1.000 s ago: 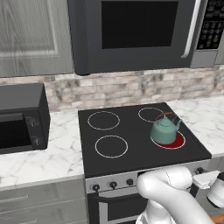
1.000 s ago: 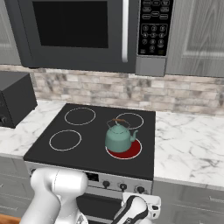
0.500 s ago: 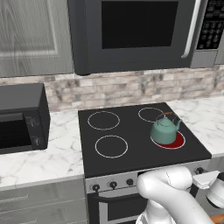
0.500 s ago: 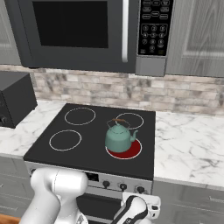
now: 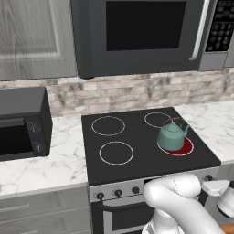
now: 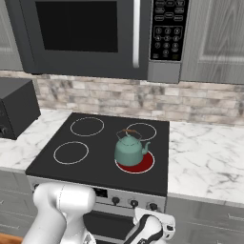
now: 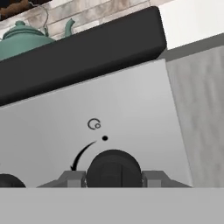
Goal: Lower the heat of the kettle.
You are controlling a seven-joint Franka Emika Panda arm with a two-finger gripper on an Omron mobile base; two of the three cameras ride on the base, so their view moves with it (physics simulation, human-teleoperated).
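Only the gripper hand has tilted a little between the earlier base pictures and these: the kettle (image 5: 172,136) sits where it was on the glowing red burner (image 5: 182,147), right of centre in the left base view, and the arm is at the stove's front edge, its wrist starting to turn. That slight tilt suggests the turn of the dial has just begun, so the heat looks unreduced. In the hand view the gripper (image 7: 113,178) has its fingers (image 7: 72,179) set close against either side of a dark round knob (image 7: 113,168) at bottom centre, pinching it. That view alone gives the curved arrow (image 7: 81,156) and burner mark (image 7: 94,124) on the grey control panel (image 7: 131,118), with the kettle at upper left. The right base view offers the row of knobs (image 6: 134,203) at lower centre, above the white wrist (image 6: 151,228).
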